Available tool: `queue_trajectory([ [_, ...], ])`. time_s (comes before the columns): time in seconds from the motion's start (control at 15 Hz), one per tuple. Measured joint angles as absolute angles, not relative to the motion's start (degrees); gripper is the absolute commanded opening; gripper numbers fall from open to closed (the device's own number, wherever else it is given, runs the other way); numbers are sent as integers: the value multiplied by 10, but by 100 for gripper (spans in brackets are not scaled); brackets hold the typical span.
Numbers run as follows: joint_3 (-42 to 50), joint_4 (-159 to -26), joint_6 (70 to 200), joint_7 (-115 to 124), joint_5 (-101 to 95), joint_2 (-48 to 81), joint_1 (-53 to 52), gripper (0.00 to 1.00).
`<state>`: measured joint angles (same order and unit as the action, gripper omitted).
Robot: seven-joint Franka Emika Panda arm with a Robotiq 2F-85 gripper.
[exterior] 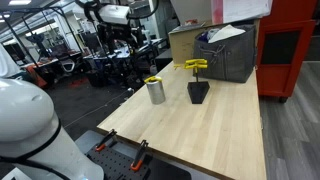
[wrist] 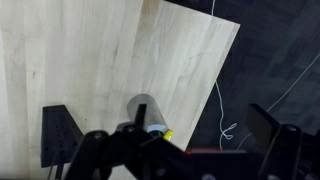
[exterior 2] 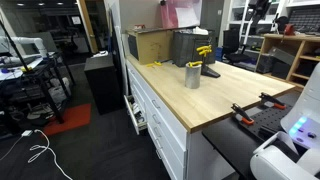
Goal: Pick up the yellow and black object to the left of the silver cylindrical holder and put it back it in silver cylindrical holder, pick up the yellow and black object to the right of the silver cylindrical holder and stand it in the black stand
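The silver cylindrical holder (exterior: 156, 92) stands on the wooden table (exterior: 200, 135); it also shows in another exterior view (exterior 2: 192, 77). The small yellow and black tool (exterior: 152, 80) sticks out of its top and shows at its rim in the wrist view (wrist: 165, 132). The black stand (exterior: 198, 93) sits right of the cup, with the longer yellow tool (exterior: 195, 66) standing in it. In the wrist view my gripper (wrist: 163, 125) is open and empty, high above the cup (wrist: 143, 108). The stand is at the left of the wrist view.
A big grey crate (exterior: 228, 55) and a cardboard box (exterior: 188, 42) stand at the table's back. Red-handled clamps (exterior: 140, 150) sit at the near edge. The table edge (wrist: 215, 80) runs close beside the cup, with dark floor and a white cable (wrist: 222, 110) beyond.
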<state>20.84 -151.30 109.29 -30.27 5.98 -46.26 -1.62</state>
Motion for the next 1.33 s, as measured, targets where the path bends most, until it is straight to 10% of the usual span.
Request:
queue_trajectory([
  [1.33, 185, -1482, 1107, -297, 56, -417, -10, 100],
])
